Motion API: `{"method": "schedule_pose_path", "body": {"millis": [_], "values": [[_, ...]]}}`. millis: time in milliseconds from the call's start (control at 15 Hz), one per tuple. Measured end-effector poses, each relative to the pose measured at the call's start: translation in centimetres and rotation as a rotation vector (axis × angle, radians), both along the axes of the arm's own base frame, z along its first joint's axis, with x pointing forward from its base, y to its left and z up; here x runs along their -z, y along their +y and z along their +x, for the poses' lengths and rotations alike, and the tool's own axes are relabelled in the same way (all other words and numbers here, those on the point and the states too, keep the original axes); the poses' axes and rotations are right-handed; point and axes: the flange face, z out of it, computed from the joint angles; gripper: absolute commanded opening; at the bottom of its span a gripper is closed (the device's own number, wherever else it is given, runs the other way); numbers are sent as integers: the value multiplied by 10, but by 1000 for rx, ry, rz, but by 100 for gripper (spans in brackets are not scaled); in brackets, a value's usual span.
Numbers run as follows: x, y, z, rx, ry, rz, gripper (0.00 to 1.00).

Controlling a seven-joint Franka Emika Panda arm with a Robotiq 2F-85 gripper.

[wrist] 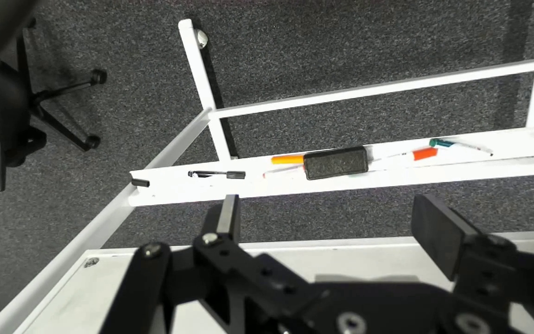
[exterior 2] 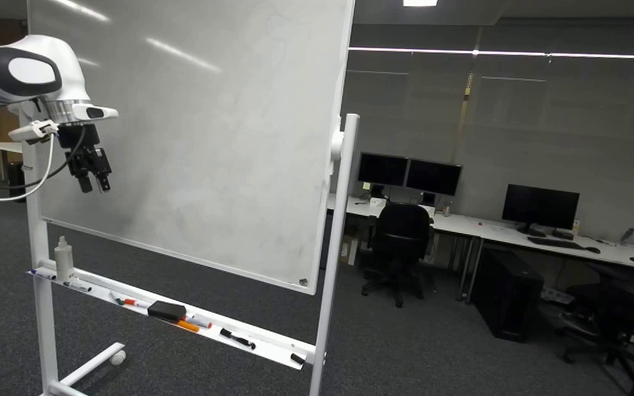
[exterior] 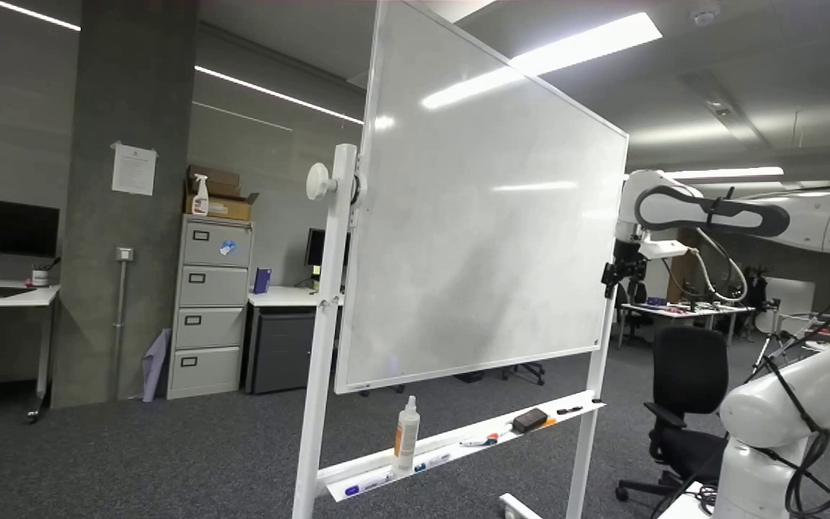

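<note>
Whiteboard (exterior 2: 212, 159) near claw (exterior 2: 94, 187), eraser (wrist: 335, 163) below

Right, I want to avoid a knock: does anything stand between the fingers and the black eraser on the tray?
Nothing visible does: in the wrist view, the black eraser shows unobstructed beyond the open fingers. The whiteboard stands beside that line, not across it; an orange marker lies at the eraser's end.

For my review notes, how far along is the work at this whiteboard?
Done: no completed step is evident; the eraser lies and the bottle stands on the tray. In hand: nothing; the tool hangs open and empty in front of the whiteboard. Left: seemingly any handling of the eraser or bottle, since the tool is apart from both.
</note>
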Motion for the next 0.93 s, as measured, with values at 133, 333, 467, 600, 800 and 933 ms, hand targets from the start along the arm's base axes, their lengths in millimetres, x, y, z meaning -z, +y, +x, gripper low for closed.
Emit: {"method": "schedule_pose_path", "body": {"millis": [133, 333, 467, 600, 800, 933], "values": [[-23, 1, -9, 3, 8, 2, 100], [-47, 5, -18, -33, 35, 14, 100], [-61, 9, -22, -71, 50, 25, 100], [-72, 12, -26, -113, 60, 37, 100], [-87, 13, -32, -173, 53, 64, 100], [-90, 12, -33, -186, 47, 75, 100]]}}
